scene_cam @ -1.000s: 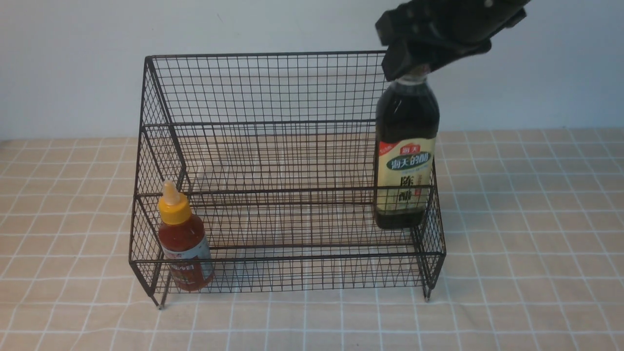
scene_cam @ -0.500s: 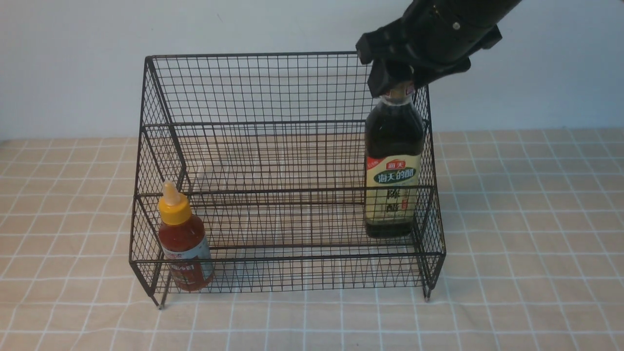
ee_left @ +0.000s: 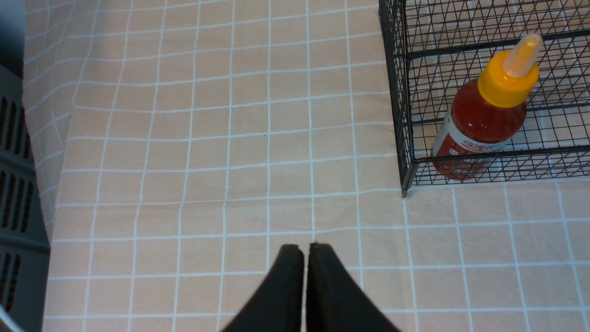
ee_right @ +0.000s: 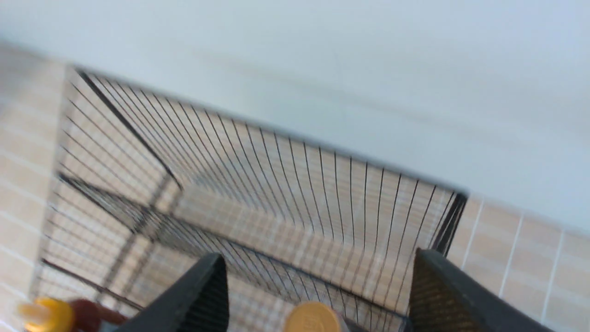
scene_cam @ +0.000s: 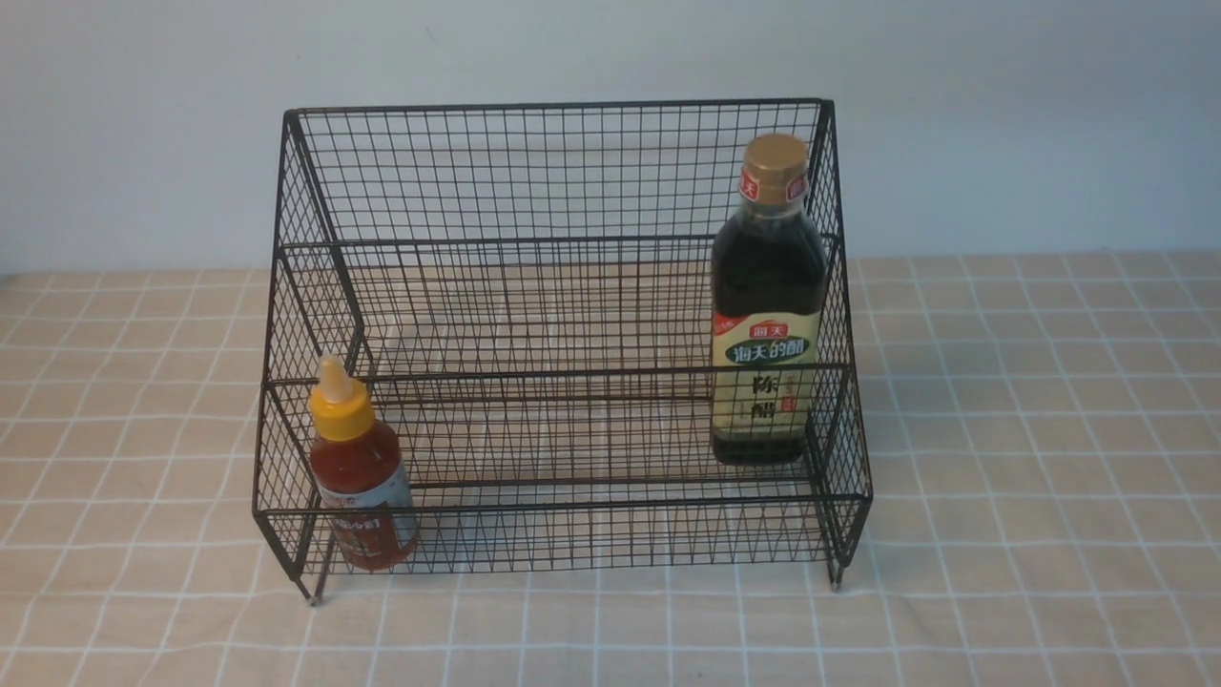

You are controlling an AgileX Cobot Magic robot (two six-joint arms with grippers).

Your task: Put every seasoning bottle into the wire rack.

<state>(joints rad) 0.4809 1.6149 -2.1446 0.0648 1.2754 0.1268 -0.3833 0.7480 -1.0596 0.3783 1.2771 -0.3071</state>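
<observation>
Right jaws lifted off vinegar bottle (scene_cam: 771, 305), wide, left jaws closed, checked tablecloth (scene_cam: 1030, 477), wall (scene_cam: 143, 143)

Prob. a lab test bench w/ kitchen props: checked tablecloth (scene_cam: 1049, 458), bare pale wall (scene_cam: 143, 143) behind, grey vented housing (ee_left: 14, 207) at cloth's edge, wire rack (scene_cam: 553, 104).

On the label (scene_cam: 766, 377) of the vinegar bottle (scene_cam: 769, 277): 海天 in white on a red patch, 海天的醋 in white on the green band, 陈醋 in big dark letters below. Red marks on its gold cap (scene_cam: 774, 167), too small to read. Red writing on the white label (ee_left: 465, 145) of the red-sauce bottle (ee_left: 486, 110), too blurry to read.
</observation>
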